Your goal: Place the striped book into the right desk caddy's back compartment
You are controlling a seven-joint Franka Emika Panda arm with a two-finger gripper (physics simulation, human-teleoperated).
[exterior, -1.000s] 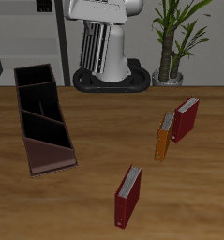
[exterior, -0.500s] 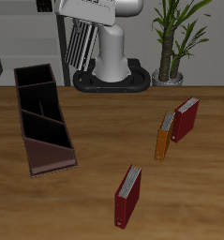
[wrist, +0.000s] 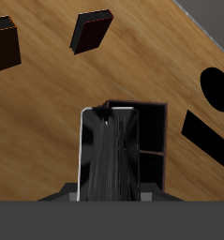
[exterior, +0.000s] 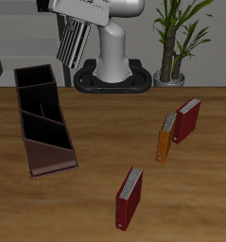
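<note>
The striped book point(exterior: 74, 41) hangs on end from my gripper point(exterior: 81, 23), high above the table's back edge, just behind the right desk caddy point(exterior: 48, 161). The gripper is shut on the book. The caddy lies on the table with its black back compartment point(exterior: 33, 77) nearest the robot base. In the wrist view the striped book point(wrist: 109, 155) fills the middle and hides much of the caddy point(wrist: 153, 127) below it. The fingers themselves are partly visible.
A dark red book point(exterior: 130, 196) stands near the table's front edge. An orange book point(exterior: 165, 137) and another dark red book point(exterior: 187, 120) stand farther back. A potted plant point(exterior: 177, 43) and the robot base point(exterior: 113, 77) are at the back.
The arm has swung the held striped book sideways toward the caddy's side and slightly higher. Nothing on the table has moved.
</note>
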